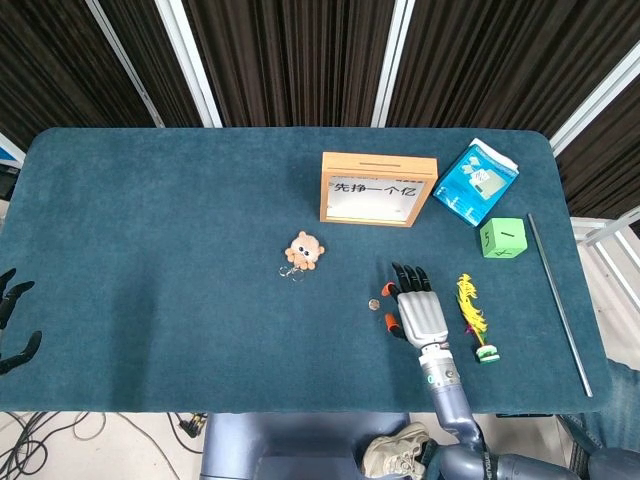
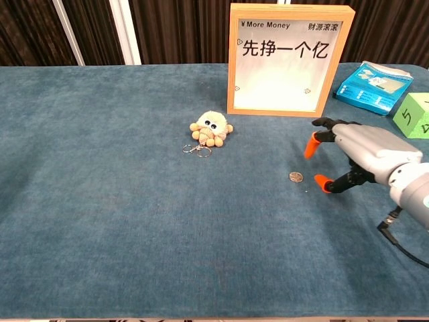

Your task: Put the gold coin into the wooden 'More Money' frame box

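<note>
Because the gold coin (image 2: 295,176) lies flat on the desk (image 2: 100,201) just beside the right hand (image 2: 355,151), whose spread fingers (image 2: 310,145) hold nothing, they may skid it away rather than pinch it.

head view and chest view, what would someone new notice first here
The wooden-framed white 'More Money' box stands upright at the far middle of the dark teal felt table, its printed face toward the chest camera. Near it, the right hand, silver with orange-tipped fingers, hangs open just right of the small gold coin lying flat on the felt. A small cream plush toy on a keyring lies left of the coin.
</note>
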{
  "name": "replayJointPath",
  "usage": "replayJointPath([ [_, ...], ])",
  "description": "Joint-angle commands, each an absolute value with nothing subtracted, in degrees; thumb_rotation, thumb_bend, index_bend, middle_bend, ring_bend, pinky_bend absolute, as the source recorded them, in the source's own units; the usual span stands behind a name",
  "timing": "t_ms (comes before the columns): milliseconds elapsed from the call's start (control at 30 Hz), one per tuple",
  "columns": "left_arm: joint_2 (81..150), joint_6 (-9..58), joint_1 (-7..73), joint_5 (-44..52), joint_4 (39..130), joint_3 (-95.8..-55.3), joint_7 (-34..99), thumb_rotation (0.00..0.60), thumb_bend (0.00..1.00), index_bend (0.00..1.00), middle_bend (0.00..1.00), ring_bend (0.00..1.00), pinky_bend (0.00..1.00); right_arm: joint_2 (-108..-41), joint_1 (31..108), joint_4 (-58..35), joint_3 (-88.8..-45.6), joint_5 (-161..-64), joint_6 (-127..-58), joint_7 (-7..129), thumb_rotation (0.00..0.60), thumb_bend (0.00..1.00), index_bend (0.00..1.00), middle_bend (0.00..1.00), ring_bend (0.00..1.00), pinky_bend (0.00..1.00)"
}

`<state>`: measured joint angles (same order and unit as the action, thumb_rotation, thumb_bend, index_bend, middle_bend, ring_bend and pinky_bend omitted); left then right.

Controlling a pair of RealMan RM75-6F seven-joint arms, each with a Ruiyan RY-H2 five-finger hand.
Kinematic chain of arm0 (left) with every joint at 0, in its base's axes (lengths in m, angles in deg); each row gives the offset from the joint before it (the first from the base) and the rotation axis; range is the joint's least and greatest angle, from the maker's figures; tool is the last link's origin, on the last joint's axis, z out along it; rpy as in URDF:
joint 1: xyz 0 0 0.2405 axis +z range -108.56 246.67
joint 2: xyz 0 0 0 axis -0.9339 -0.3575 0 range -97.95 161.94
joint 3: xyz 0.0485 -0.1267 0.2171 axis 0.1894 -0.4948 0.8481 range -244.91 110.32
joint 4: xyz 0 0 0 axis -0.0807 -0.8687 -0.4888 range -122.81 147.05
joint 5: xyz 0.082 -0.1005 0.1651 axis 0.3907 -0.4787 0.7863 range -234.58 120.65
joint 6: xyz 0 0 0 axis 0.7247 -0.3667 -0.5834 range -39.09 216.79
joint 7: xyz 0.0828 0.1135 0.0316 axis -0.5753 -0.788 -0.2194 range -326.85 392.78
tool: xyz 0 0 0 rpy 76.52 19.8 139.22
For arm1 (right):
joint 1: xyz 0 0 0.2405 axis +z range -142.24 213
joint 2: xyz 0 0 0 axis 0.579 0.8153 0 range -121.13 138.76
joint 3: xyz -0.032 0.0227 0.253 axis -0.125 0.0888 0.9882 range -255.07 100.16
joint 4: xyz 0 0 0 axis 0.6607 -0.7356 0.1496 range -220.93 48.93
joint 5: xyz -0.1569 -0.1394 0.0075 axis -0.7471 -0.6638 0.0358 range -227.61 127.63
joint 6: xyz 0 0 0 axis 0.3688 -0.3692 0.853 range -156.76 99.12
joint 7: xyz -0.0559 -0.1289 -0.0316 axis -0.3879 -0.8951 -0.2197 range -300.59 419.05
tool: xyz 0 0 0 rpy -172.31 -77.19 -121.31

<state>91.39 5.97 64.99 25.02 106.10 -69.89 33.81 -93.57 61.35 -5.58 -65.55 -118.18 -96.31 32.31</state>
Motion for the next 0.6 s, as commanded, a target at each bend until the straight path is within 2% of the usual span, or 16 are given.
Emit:
replayJointPath([
  [33,91.36,5.97,64.98,25.00,106.15,-69.90,33.83,0.600,0.36,0.17,0.00,0.00,0.01,-94.49,62.19,-6.56,-65.31,-117.77,-95.68,32.05,0.600,0.47,0.38,0.06,0.02,0.00],
  [600,91.10,6.53,64.84,24.66,106.35,-69.87,34.03,0.600,0.36,0.17,0.00,0.00,0.01,-97.39,63.75,-10.03,-65.80,-116.01,-94.91,31.36,0.600,0.47,0.40,0.06,0.02,0.00],
])
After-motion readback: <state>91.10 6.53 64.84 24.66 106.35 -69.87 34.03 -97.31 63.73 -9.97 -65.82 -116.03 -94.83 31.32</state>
